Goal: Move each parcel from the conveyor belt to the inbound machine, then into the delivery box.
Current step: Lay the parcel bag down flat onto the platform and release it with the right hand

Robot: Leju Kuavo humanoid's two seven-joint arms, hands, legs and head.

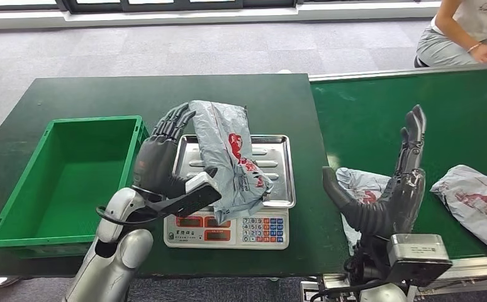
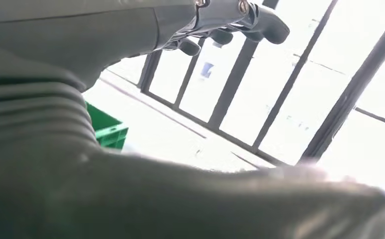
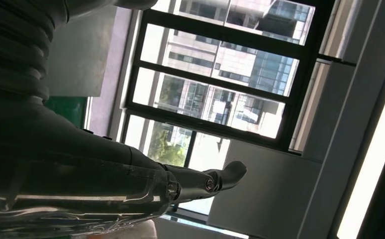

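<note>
1. Left hand [image 1: 165, 157] open at left edge of grey parcel [image 1: 231, 157] on scale tray [image 1: 279, 148].
2. Right hand [image 1: 395, 182] open, fingers spread upright, over conveyor belt [image 1: 417, 94]; second parcel [image 1: 357, 185] just beside it, third parcel [image 1: 477, 198] near.
3. Green box [image 1: 65, 179] left of scale [image 1: 228, 229], just beside it, open-topped.

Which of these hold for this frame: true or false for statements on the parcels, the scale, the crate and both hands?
1. The left hand grips a grey parcel over the scale. False: the hand is open, holding nothing.
2. The green crate already holds a parcel. False: nothing lies inside it.
3. Two parcels lie on the conveyor belt. True.
4. The right hand grips a parcel. False: its fingers are spread, holding nothing.
5. A person sits beyond the belt. True.
</note>
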